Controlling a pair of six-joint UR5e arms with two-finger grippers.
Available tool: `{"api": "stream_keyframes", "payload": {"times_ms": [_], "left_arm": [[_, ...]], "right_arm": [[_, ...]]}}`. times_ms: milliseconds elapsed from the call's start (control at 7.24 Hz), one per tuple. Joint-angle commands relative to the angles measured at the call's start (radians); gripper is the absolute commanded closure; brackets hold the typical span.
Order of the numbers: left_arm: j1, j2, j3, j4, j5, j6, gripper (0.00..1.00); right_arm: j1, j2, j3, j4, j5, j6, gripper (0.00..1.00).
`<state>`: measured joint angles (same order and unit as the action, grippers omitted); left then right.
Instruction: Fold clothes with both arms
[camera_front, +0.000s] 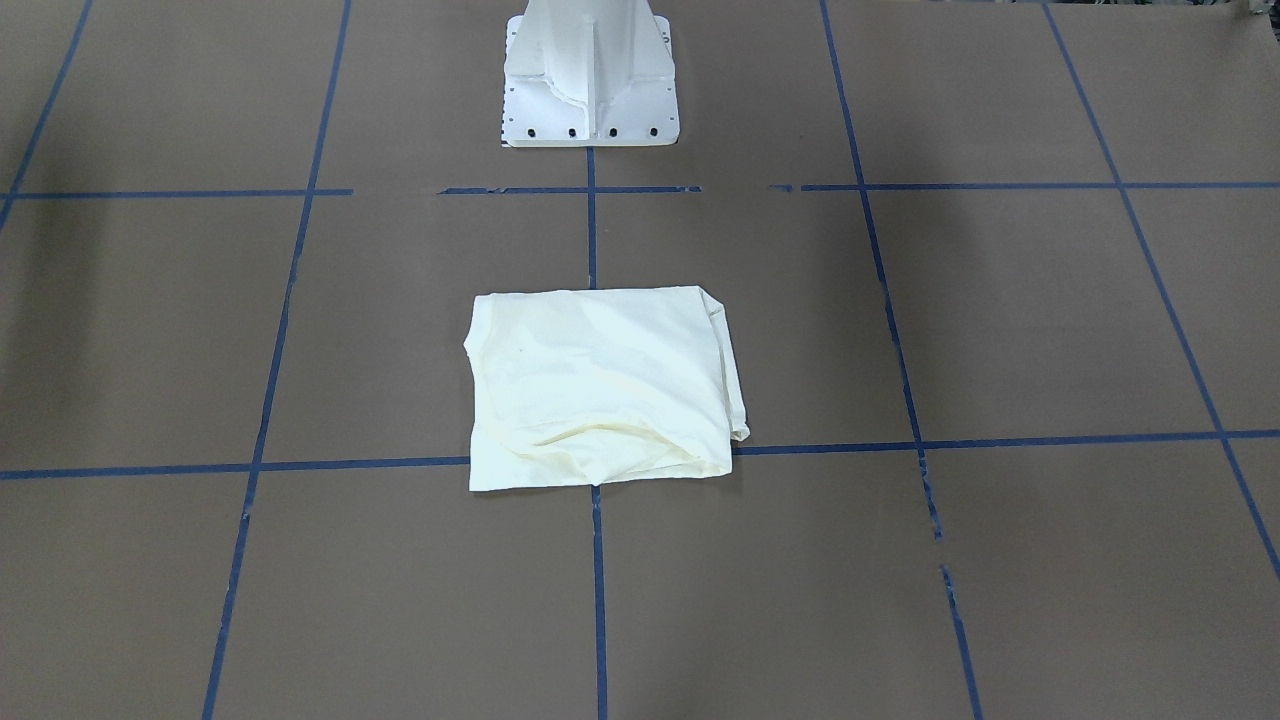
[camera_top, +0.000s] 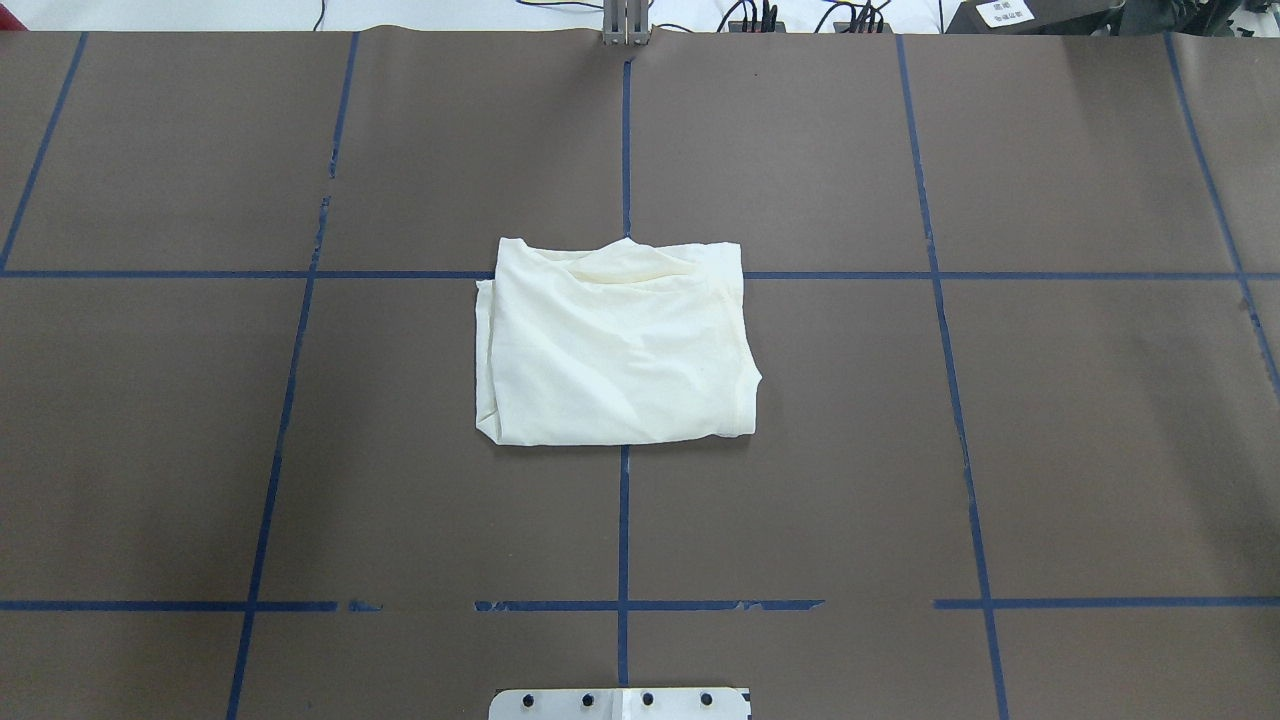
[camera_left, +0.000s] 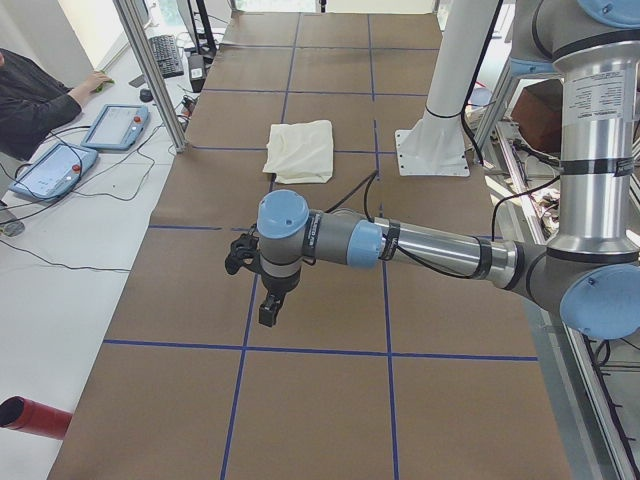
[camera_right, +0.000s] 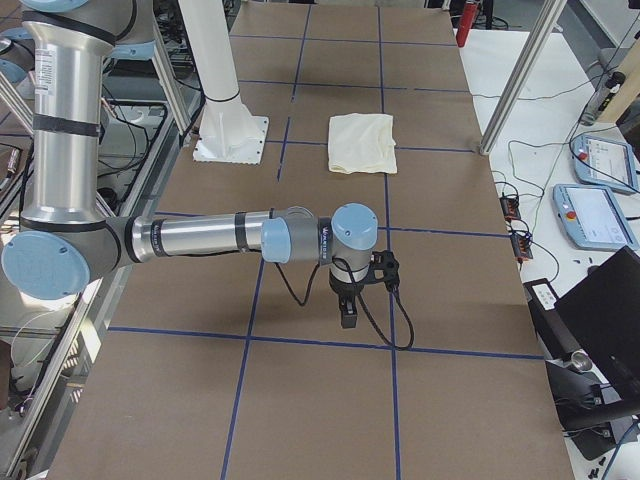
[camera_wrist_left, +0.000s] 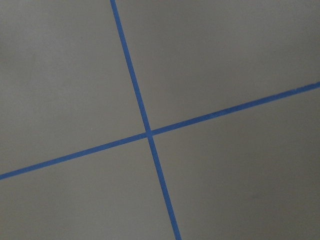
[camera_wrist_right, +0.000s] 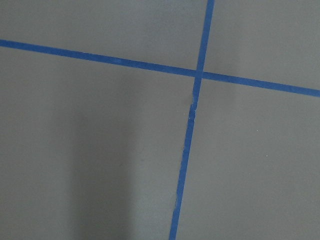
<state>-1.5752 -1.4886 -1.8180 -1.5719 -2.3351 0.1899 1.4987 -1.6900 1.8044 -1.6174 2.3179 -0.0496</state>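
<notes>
The cream T-shirt lies folded into a rough rectangle at the table's centre, plain side up, its print hidden. It also shows in the front-facing view, the left side view and the right side view. My left gripper hangs over bare table far from the shirt, seen only in the left side view. My right gripper hangs over bare table at the other end, seen only in the right side view. I cannot tell whether either is open or shut. Neither touches the shirt.
Brown table cover carries a blue tape grid. The white pedestal base stands behind the shirt. Teach pendants lie on side benches; an operator sits at the left end. Both wrist views show only tape crossings.
</notes>
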Motion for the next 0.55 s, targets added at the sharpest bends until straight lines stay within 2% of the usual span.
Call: {"api": "stream_keyframes", "payload": {"times_ms": [0,276,414], "left_arm": [[-0.005,0.005,0.038,-0.048,-0.012,0.017,0.0],[-0.008,0.03,0.132,0.008,-0.016,0.025,0.0],[-0.008,0.1,0.094,0.001,-0.02,0.017,0.0]], "right_arm": [[0.0,-0.005,0.007,0.002,0.003,0.002,0.0],[-0.002,0.004,0.001,-0.007,0.003,0.017,0.0],[-0.002,0.007,0.004,-0.01,0.003,0.031,0.0]]}}
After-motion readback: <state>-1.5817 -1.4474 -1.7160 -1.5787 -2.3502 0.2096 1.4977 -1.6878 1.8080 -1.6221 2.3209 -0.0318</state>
